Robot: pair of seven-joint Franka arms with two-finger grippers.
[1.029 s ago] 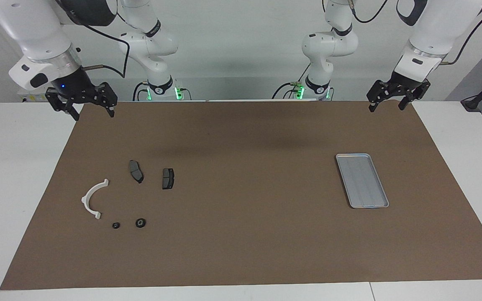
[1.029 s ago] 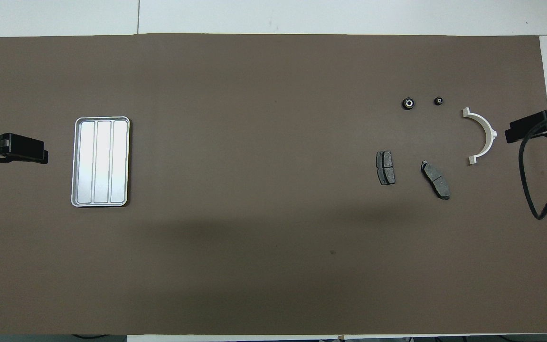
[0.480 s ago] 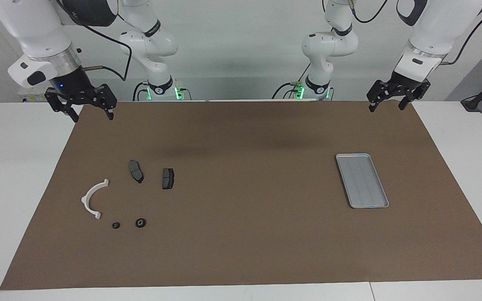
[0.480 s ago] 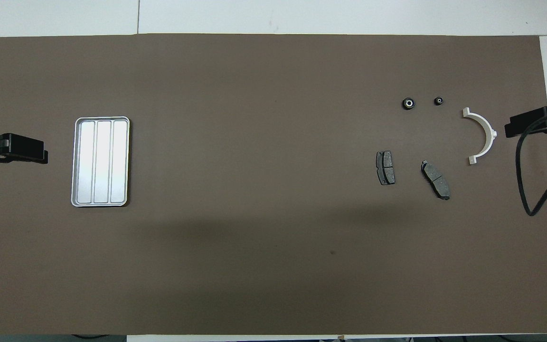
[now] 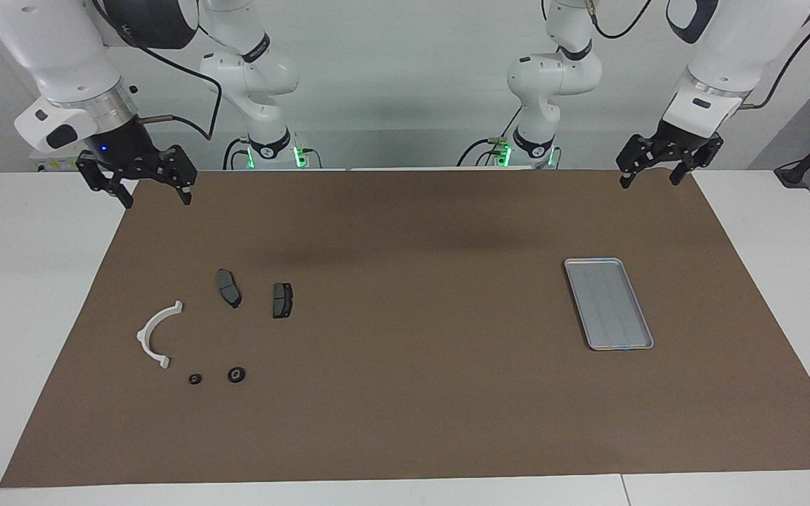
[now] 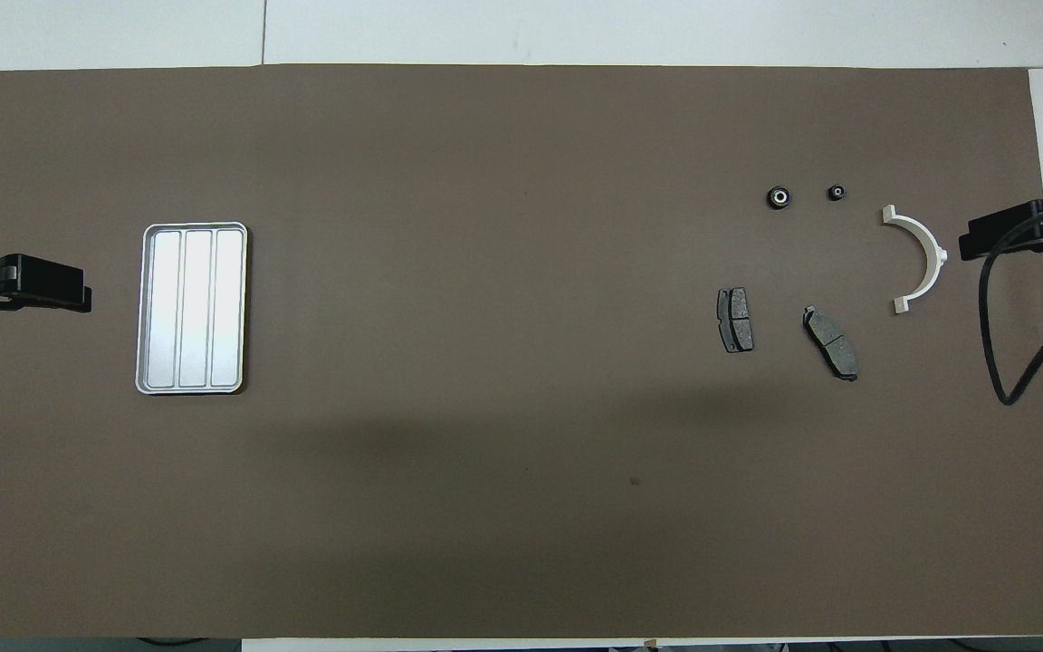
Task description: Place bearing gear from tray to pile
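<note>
Tray [image 6: 194, 309] lies flat toward the left arm's end of the bench, long axis 12-to-6 in the overhead view, while two bearing gears [image 6: 779, 196] sit at 12 o'clock of the pile [image 6: 825, 317]; left hand [image 5: 651, 179] and right hand [image 5: 157, 197] hover, fingers spread, holding nothing.

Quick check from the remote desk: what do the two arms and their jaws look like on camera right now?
Both arms are glossy white Franka arms with rounded segments and dark joint bands, green lights glowing at their bases. Each ends in a silver collar and a black two-finger gripper with linked jaws. The right gripper has a small blue light on its black body and a black cable looping from its wrist; the left gripper has a black cable too.
</note>
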